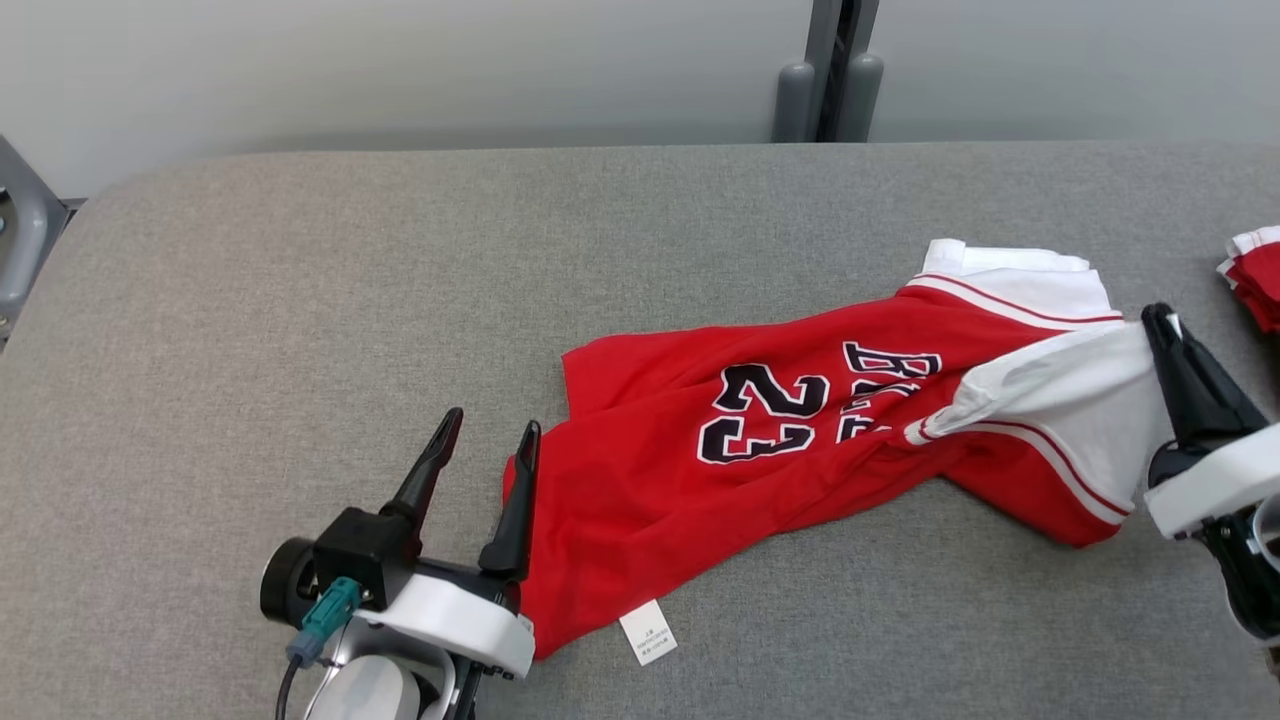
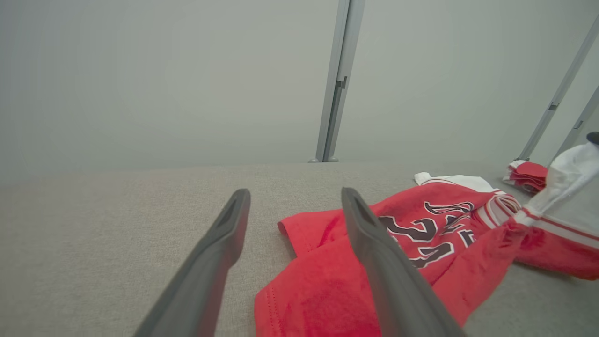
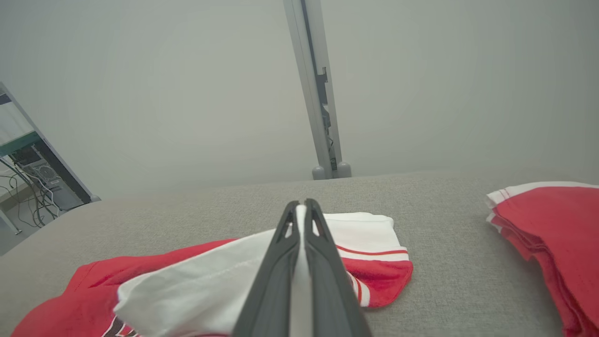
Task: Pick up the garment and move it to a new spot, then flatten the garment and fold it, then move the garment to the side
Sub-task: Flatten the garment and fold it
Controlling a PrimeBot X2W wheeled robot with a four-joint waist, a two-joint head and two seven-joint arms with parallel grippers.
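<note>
From the head view, a red shirt (image 1: 650,480) lies on the grey bench (image 1: 300,300), a bit right of the middle. It is rumpled, not flat. It has a black 23 (image 1: 765,412) on it. A small white tag (image 1: 648,632) sticks out at its near edge. The left claw (image 1: 493,420) is at the shirt's left end. Its two dark fingers are spread wide, with nothing between them. One finger is right at the red edge, but I cannot tell if it touches. The right claw (image 1: 1160,318) is at the shirt's right end. Its fingers are pressed together, pinching the white sleeve (image 1: 1060,395), which is pulled up a little. A pile of red clothes (image 1: 1255,270) sits at the far right of the bench, apart from the shirt. A grey post (image 1: 830,80) stands behind the bench.

From the left wrist view, one spread finger is over bare bench and the other is over the red cloth.

From the right wrist view, the two fingers are tight together with a strip of white cloth squeezed between them. The pile of red clothes is off to the right.
</note>
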